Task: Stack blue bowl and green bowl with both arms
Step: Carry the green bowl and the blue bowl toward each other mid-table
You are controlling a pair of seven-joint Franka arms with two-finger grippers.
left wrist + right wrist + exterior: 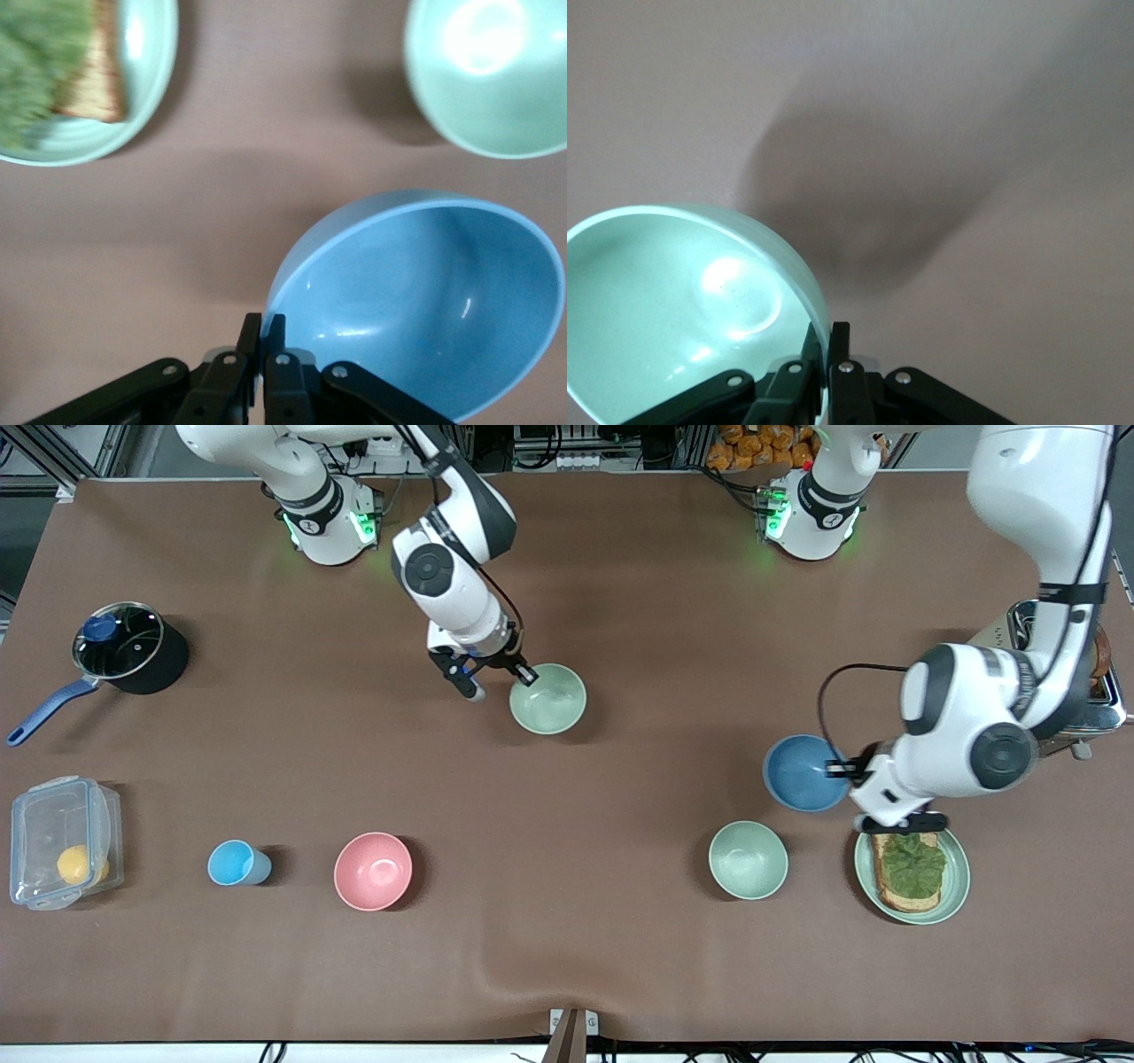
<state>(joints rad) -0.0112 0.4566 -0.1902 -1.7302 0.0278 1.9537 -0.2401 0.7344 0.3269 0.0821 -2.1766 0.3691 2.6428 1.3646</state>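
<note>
The right gripper (524, 674), a little above the centre of the front view, has its jaws pinched on the rim of the green bowl (547, 698). In the right wrist view that bowl (682, 310) hangs tilted above the brown table (966, 133), throwing a broad shadow on it, with the gripper (826, 354) closed tight on the rim.

Over at the middle right of the front view, the left gripper (842, 769) pinches the rim of the blue bowl (802, 772). The left wrist view shows this bowl (425, 301) tipped and the gripper (262, 341) pressed thin on its edge (whether it is off the table I cannot tell).

Lower in the front view, just below the blue bowl, sits a paler green bowl (748, 859), and beside it, toward the left arm's end, a plate (952, 886) carrying toast (908, 872) with something leafy on top. Along the same row toward the right arm's end stand a pink bowl (373, 871), a small blue cup (234, 863) and a clear box (58, 841) with a yellow thing inside. A lidded pot (124, 646) with a blue handle sits at the upper left, and a toaster (1103, 691) shows partly at the right edge, below the left arm.
</note>
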